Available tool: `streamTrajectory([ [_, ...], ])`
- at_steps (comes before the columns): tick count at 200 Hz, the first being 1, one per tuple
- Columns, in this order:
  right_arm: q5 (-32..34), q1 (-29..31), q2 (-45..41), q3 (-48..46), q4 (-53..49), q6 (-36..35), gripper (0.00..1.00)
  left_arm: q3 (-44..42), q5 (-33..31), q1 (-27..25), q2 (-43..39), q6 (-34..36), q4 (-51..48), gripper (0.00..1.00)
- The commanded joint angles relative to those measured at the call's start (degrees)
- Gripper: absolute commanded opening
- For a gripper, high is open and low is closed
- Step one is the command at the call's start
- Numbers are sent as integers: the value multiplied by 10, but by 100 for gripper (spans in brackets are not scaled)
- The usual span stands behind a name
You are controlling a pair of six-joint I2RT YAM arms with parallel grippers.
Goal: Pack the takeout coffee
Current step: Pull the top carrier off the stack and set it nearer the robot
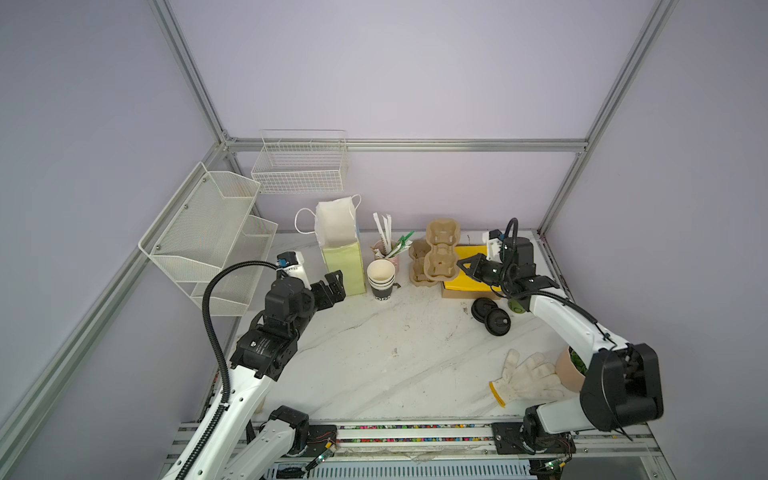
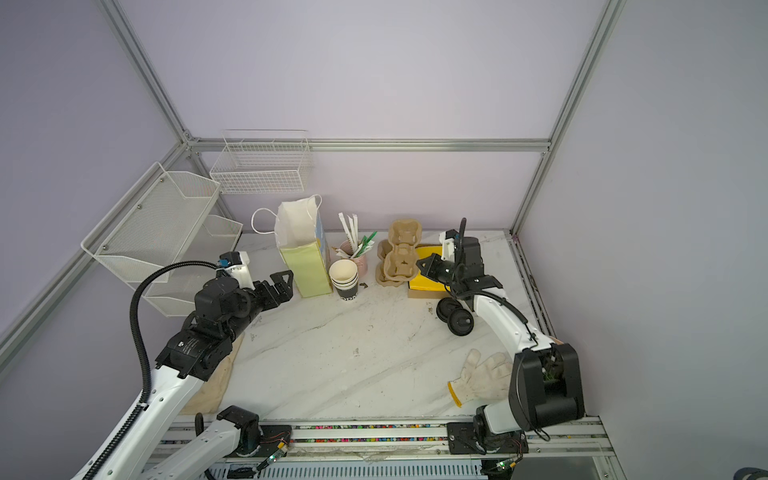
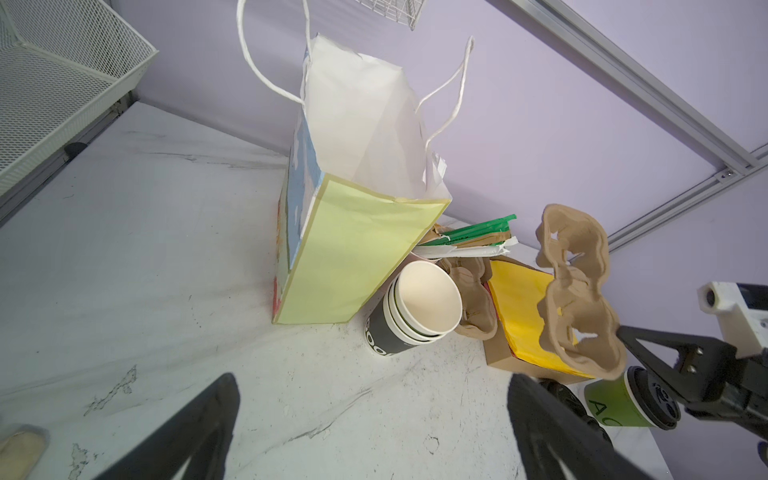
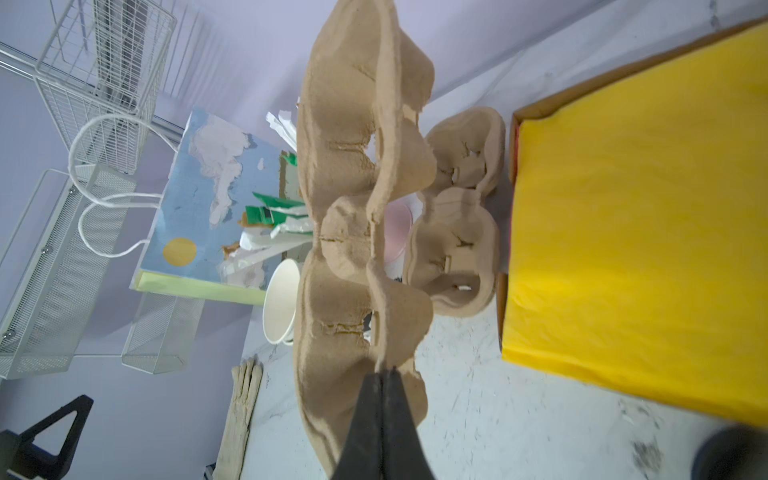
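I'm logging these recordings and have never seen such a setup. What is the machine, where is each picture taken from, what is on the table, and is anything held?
The machine is two robot arms, a left arm and a right arm, mounted at the near edge of a marble-look table. The two wide pictures come from one camera head above. The two close ones come from a camera on each wrist.

On the table are a paper bag, stacked cups, a pink cup of straws, spare carriers, a yellow box, black lids, a white glove and, beside the lids, a green coffee cup.

The right jaws are shut on one pulp carrier, held up clear of the table. The left jaws are open and empty, near the bag.
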Motion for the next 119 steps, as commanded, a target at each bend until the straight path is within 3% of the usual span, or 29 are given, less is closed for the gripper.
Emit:
streamTrajectory([
  [1,18,5,-76,-52,-83,-1,0,-5,-15,4,-14,-14,6,100],
  [58,42,58,-244,-222,-130,52,0,-2,-23,5,-18,-20,-1,100],
  [87,35,60,-254,-284,-93,72,0,-3,-25,5,-17,-20,-1,100],
  [119,68,60,-212,-293,-76,58,0,-5,-30,5,-16,-19,-1,100],
])
